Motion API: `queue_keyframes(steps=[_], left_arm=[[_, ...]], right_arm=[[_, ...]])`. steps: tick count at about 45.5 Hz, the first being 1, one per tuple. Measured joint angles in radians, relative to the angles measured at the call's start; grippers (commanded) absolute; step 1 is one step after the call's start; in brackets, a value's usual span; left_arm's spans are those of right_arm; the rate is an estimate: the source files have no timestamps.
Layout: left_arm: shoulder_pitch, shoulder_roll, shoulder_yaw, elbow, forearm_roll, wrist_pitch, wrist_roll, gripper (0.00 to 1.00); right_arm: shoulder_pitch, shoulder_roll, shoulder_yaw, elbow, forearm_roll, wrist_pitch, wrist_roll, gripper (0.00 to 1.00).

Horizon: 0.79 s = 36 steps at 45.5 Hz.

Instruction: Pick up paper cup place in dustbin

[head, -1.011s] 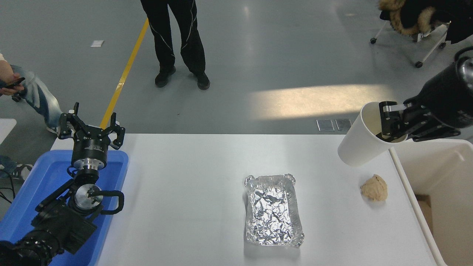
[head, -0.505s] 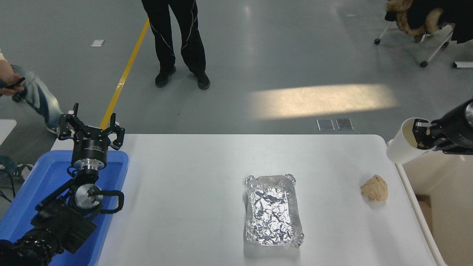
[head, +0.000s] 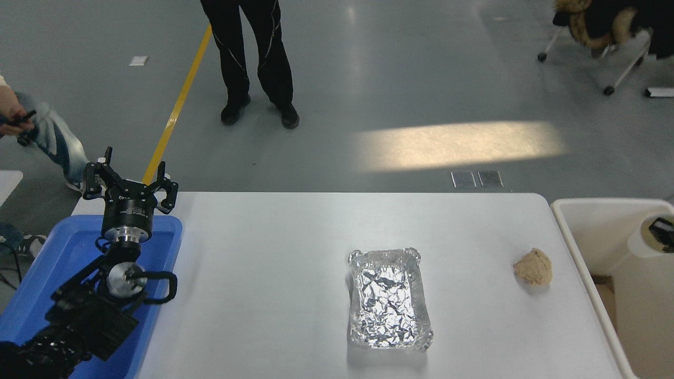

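Presently: paper cup (head: 648, 239) inside the dustbin (head: 595, 221) outline at the frame's right edge, right gripper (head: 664, 233) at its mouth, jaw state unclear to me. Release unconfirmed. Left gripper (head: 129, 184) spread, parked over blue bin (head: 47, 263).

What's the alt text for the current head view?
Right gripper, mostly cut off at the right edge, holds the paper cup over the dustbin. A foil tray and crumpled paper ball lie on the white table; left gripper parked over a blue bin.

White paper cup (head: 643, 239) over off-white dustbin (head: 590, 231)
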<state>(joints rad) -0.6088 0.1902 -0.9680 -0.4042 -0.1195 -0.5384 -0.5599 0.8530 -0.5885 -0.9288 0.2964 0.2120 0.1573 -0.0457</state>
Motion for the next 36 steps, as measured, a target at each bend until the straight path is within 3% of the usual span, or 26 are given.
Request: queue_keyframes(steps=[10,11,12,13,36], left_arm=[[0.0,0.0,0.0,0.0,0.0,0.0,0.0,0.99],[0.0,0.0,0.0,0.0,0.0,0.0,0.0,0.99],[0.0,0.0,0.0,0.0,0.0,0.0,0.0,0.99],[0.0,0.0,0.0,0.0,0.0,0.0,0.0,0.99],[0.0,0.0,0.0,0.0,0.0,0.0,0.0,0.99]], right_arm=[[-0.165,0.073,0.082,-0.156,0.011,-0.046,0.0,0.03],[-0.173,0.078,0.085,-0.163,0.011,-0.05,0.0,0.25],[-0.184,0.086,0.09,-0.173,0.011,-0.055,0.0,0.88],[-0.198,0.095,0.097,-0.185,0.012,-0.061,0.0,0.98],[-0.2,0.108,0.134,-0.188,0.018,-0.079,0.005,1.0]])
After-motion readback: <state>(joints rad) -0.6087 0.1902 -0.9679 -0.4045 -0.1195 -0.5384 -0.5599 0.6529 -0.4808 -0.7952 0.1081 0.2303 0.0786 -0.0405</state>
